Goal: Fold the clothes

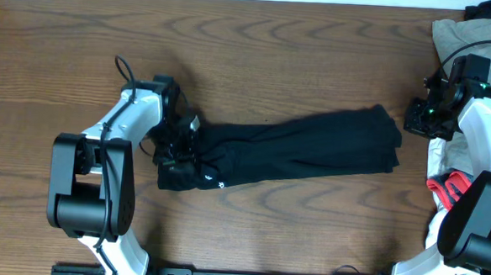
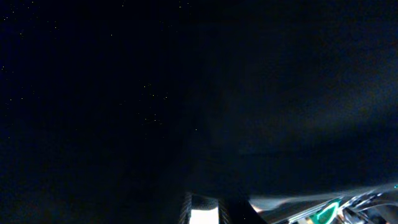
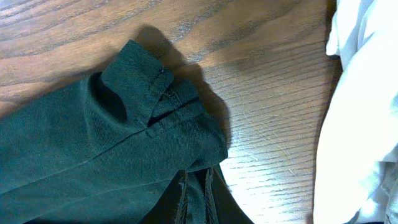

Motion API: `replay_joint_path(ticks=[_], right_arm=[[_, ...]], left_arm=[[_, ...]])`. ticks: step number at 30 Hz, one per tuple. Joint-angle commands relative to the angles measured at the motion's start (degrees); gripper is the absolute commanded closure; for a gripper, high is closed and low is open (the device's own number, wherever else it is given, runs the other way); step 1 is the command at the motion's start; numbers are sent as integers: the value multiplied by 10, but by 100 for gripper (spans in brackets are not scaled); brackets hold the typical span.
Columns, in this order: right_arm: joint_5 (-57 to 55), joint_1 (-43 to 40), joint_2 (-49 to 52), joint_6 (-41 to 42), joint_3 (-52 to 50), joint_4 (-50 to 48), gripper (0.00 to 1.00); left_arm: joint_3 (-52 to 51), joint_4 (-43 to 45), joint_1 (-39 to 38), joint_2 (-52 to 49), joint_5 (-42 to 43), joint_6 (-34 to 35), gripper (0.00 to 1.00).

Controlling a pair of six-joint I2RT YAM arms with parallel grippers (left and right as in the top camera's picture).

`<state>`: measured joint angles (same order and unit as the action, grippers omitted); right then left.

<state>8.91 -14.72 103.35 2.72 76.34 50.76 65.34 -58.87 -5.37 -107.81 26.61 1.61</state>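
Two grippers to log. My left gripper (image 1: 176,151) sits buried in the bunched left end of the black garment (image 1: 312,145). Cloth blacks out that wrist lens, but the jaws look pinched on a fold. My right gripper (image 3: 198,199) hangs with jaws pressed together, holding nothing, just off the garment's right end. The garment lies long across the mid-table (image 1: 275,46), logo (image 1: 221,184) near the left. Judgement: light, limp, will sag and drag. Best hold: the layered right-end corners, not the middle.
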Motion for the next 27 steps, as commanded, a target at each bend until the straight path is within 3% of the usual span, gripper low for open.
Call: replay_joint_path(ticks=[1, 10, 15, 20, 22, 23, 27], right_arm=[[-5, -3, 1, -7, 0, 1, 90], [-5, -4, 1, -7, 0, 2, 90], [-6, -4, 1, -7, 0, 2, 90], [-6, -4, 1, -7, 0, 0, 90], [-5, -4, 1, -7, 0, 0, 89], [-5, -4, 1, -7, 0, 0, 89], [-5, -4, 1, -7, 0, 1, 89]], left_arm=[[-31, -4, -2, -3, -1, 15, 83], [-36, -28, -2, 10, -1, 15, 88], [-7, -30, -2, 67, -2, 15, 88], [8, 39, -2, 150, -4, 26, 87], [8, 76, -2, 173, -5, 37, 83], [8, 93, -2, 181, -6, 37, 74], [8, 113, -2, 179, -38, 50, 68]])
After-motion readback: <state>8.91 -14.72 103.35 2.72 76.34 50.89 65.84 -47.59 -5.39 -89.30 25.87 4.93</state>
